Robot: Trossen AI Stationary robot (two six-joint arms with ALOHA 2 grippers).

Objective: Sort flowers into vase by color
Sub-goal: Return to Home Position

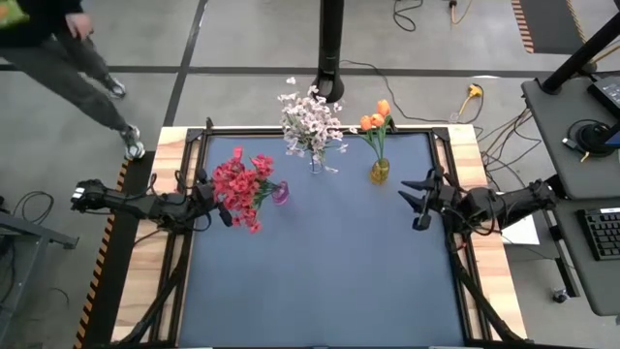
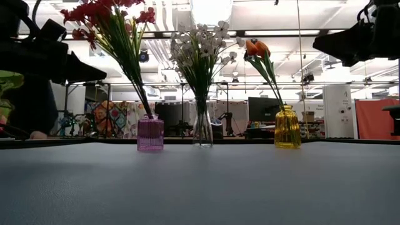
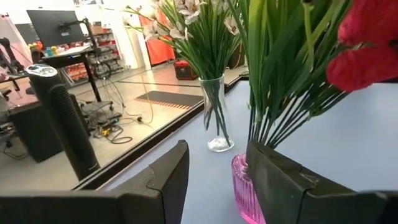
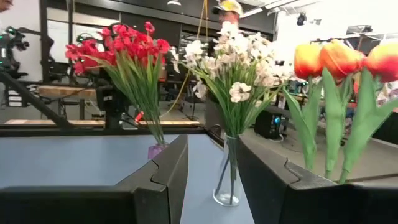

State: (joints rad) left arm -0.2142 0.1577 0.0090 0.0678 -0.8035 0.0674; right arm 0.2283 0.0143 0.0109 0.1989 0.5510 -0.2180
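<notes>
Red flowers [image 1: 242, 186] stand with their stems in a pink vase [image 2: 150, 133]. White flowers [image 1: 311, 122] stand in a clear glass vase [image 2: 202, 129], and orange tulips [image 1: 376, 118] in a yellow vase [image 2: 287, 127]. All three vases stand on the blue mat toward the far edge. My left gripper [image 1: 221, 199] hovers open, raised beside the red flowers on their left, touching nothing. My right gripper [image 1: 418, 199] hovers open, raised to the right of the yellow vase [image 1: 380, 172].
The blue mat [image 1: 320, 281] stretches bare toward the near edge. Wooden table borders [image 1: 150, 262] flank it on both sides. A person [image 1: 68, 58] walks on the floor beyond the far left corner. A black post [image 1: 331, 48] rises behind the table.
</notes>
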